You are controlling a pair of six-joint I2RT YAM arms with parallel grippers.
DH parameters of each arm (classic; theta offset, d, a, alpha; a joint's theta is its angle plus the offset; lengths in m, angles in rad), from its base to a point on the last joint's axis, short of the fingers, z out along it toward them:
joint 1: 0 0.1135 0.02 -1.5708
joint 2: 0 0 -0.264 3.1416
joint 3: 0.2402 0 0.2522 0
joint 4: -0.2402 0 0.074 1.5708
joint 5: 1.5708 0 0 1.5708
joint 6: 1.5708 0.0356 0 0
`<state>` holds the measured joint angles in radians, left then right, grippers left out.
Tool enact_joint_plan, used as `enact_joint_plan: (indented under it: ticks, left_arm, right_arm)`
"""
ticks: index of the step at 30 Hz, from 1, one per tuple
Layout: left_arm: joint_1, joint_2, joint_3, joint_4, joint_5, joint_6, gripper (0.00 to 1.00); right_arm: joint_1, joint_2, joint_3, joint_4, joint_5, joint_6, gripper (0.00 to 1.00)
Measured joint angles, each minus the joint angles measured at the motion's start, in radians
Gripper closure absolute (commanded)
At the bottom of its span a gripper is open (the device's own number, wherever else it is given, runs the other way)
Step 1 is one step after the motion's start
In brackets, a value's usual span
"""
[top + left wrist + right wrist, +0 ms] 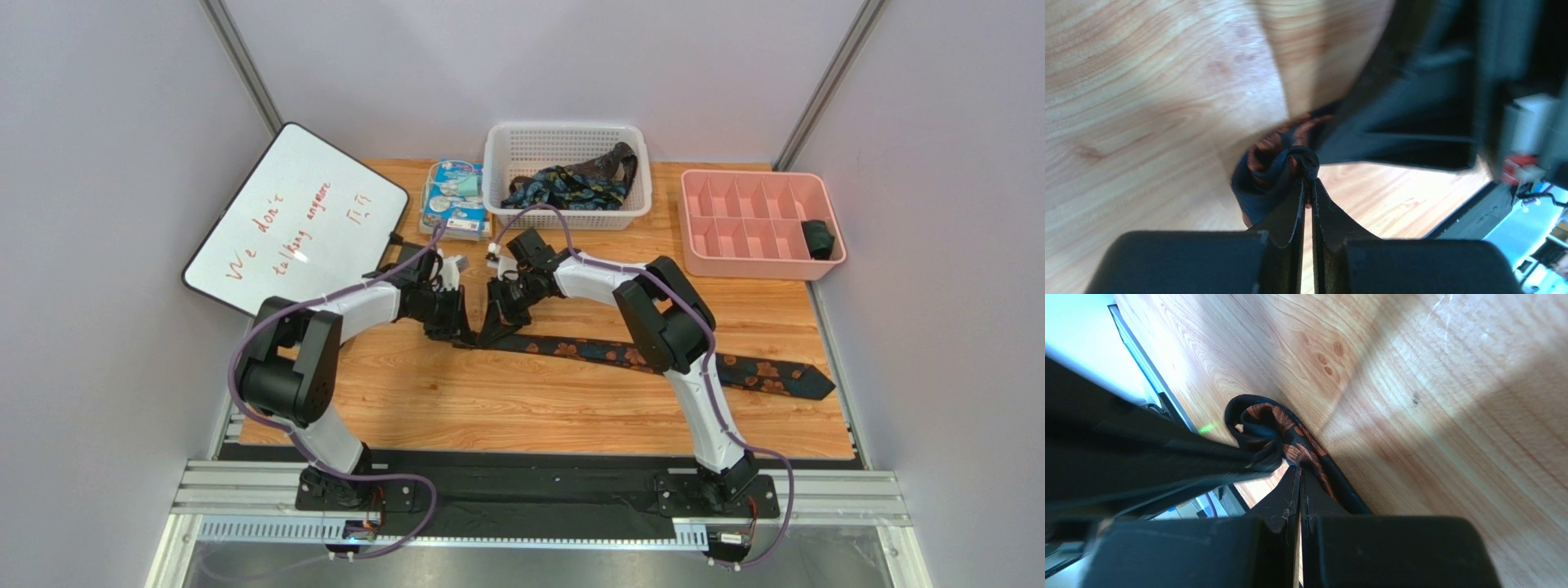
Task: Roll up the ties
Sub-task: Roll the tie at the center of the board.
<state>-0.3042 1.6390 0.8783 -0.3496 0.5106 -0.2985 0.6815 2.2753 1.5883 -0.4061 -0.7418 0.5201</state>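
The step in hand is the first turns of the roll: 1 tie (pixel 650 358) lies stretched across the wooden table (pixel 515 417), its narrow end curled into a small coil (pixel 1260 425) between the 2 arms. The left gripper (pixel 1308 177) has its jaws nearly together, pinching a fold of fabric at the coil's edge. The right gripper (pixel 1298 474) is fully closed with its tips against the tie just beside the coil; whether cloth sits between them cannot be told. The next move probably calls for turning the coil along the flat length toward the wide end, one gripper holding the core while the other re-grips, with tension kept so the loose turns do not spring open. Open wood lies in front of the tie and along its length, so rolling room looks good. The wide end rests near the table's right edge. Behind the grippers stand a white basket (pixel 626 208) holding more ties (pixel 570 184), a blue-white packet (pixel 453 196) and a whiteboard (pixel 294 221); a pink tray (pixel 699 263) at the right holds 1 dark roll (pixel 818 238).
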Motion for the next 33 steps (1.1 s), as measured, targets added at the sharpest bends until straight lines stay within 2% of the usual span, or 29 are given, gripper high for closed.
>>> enact_joint_plan:
  ticks: [8,12,15,22,27,31,33]
  left_arm:
    - [-0.001,0.07,0.035,0.003,0.022,-0.033,0.62]
    - [0.001,0.08,0.047,0.006,0.049,-0.051,0.55]
    - [0.011,0.082,0.047,0.011,0.066,-0.064,0.57]
    - [0.039,0.105,0.047,0.023,0.096,-0.091,0.86]
    - [0.053,0.111,0.035,0.049,0.115,-0.105,0.84]
    - [0.064,0.112,0.021,0.065,0.136,-0.117,0.93]
    - [0.072,0.113,0.018,0.068,0.145,-0.122,0.94]
  right_arm:
    - [-0.023,-0.021,-0.054,0.045,-0.031,0.027,0.93]
    - [-0.037,-0.026,-0.066,0.057,-0.041,0.064,0.9]
    - [-0.044,-0.026,-0.077,0.072,-0.05,0.096,0.89]
    - [-0.052,-0.026,-0.112,0.124,-0.076,0.169,0.88]
    - [-0.053,-0.026,-0.118,0.156,-0.083,0.202,0.88]
    - [-0.055,-0.026,-0.121,0.181,-0.088,0.219,0.85]
    - [-0.056,-0.026,-0.126,0.196,-0.09,0.233,0.84]
